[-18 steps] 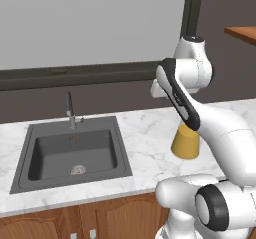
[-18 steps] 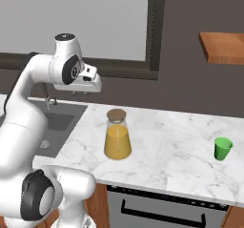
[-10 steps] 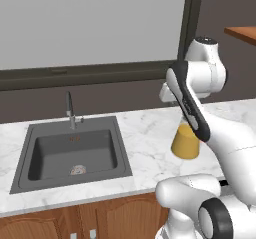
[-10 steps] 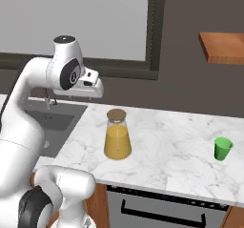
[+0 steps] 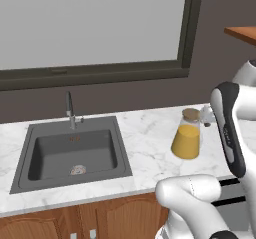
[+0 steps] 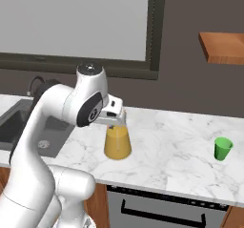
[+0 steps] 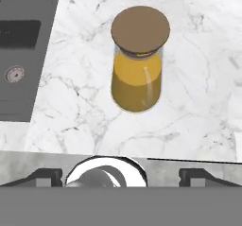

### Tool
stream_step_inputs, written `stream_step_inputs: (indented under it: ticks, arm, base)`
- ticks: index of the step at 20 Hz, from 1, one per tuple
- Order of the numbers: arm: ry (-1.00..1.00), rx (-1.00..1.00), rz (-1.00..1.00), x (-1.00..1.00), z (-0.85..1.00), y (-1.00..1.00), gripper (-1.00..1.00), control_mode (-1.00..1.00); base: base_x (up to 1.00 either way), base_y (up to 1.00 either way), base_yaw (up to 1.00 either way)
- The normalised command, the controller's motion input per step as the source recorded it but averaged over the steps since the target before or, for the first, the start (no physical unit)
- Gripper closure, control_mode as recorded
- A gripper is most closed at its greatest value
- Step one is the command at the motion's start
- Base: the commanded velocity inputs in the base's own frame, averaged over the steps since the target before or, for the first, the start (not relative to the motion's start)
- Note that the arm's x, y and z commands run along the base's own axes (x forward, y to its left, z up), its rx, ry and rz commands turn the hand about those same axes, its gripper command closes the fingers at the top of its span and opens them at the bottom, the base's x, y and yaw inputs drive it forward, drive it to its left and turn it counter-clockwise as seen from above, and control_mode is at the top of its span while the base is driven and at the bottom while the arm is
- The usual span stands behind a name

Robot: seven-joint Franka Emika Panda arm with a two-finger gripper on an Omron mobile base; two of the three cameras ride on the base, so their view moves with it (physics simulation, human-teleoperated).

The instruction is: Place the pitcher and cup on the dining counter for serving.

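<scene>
The yellow-orange pitcher (image 6: 117, 143) with its round tan lid (image 7: 140, 30) stands upright on the marble worktop (image 6: 171, 162), just right of the sink. My gripper (image 6: 116, 122) hangs just on the near side of its top without touching it. In the hand view the gripper (image 7: 121, 175) is open, its two dark fingertips (image 7: 45, 176) far apart, and the pitcher (image 7: 137, 85) lies ahead between them. The small green cup (image 6: 222, 148) stands on the same worktop far to the right. The dining counter is out of view.
A dark sink (image 5: 75, 153) with a faucet (image 5: 70, 110) is set in the worktop left of the pitcher. A steel oven (image 6: 162, 208) sits under the worktop. A wooden shelf (image 6: 221, 48) hangs on the wall above the cup. A wide window runs behind.
The arm has swung right and down, bringing the hand from above the sink's edge to just on the near side of the pitcher's top. Pitcher and cup have not moved.
</scene>
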Motion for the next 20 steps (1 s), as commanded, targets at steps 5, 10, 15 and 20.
stream_step_inputs:
  ticks: [5,10,15,20]
  arm:
    - [0.02,0.07,0.00,0.07,-0.48,-0.63,-1.00,-1.00]
    - [0.02,0.00,0.00,0.39,-0.33,-0.05,-1.00,-1.00]
    - [0.01,0.00,0.00,0.43,-0.34,0.00,-1.00,-1.00]
    - [0.03,0.00,0.00,0.35,-0.28,0.00,-1.00,-1.00]
  base:
    - [0.00,0.00,0.00]
    - [0.00,0.00,0.00]
    - [0.00,0.00,0.00]
    - [0.00,0.00,0.00]
